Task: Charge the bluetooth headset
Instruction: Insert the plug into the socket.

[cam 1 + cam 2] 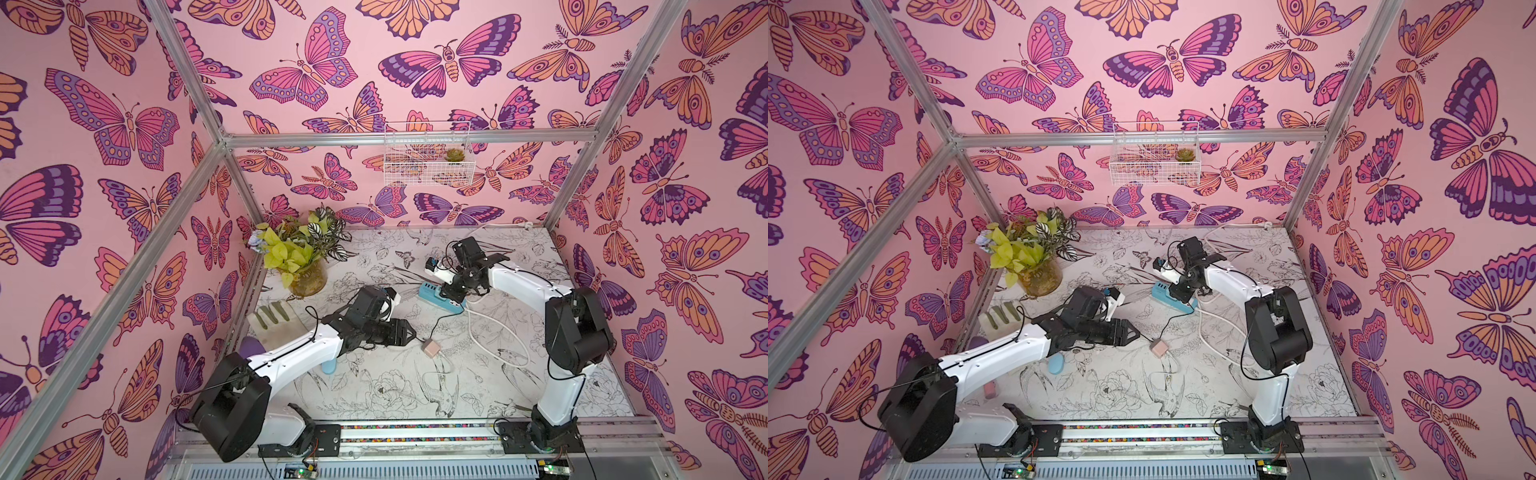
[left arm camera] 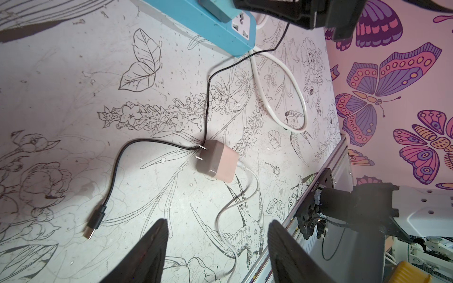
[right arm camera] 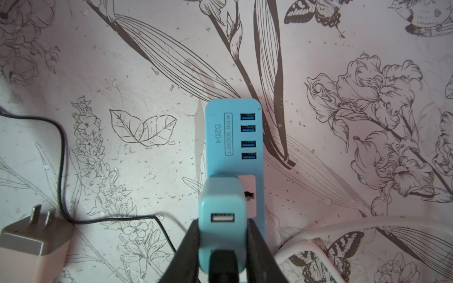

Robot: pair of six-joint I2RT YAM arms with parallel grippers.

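Observation:
My right gripper [image 3: 221,223] is shut on a teal USB adapter [image 3: 221,196] that stands in a socket of the blue power strip [image 3: 218,137] [image 1: 430,291]. A black cable [image 2: 208,85] leaves the adapter, and its free plug [image 2: 94,221] lies on the table. My left gripper [image 2: 217,223] [image 1: 409,334] hangs open above the table with nothing between its fingers, close to that plug and a pink charger [image 2: 217,161] [image 1: 431,348]. A pale blue rounded thing [image 1: 328,365], perhaps the bluetooth headset's case, peeks out under my left forearm.
A vase of plants [image 1: 305,278] stands at the back left, with a glove [image 1: 276,320] in front of it. The strip's thick white cord [image 1: 498,332] loops across the right side. A thin white cable [image 2: 230,210] trails from the pink charger. A wire basket [image 1: 428,153] hangs on the back wall.

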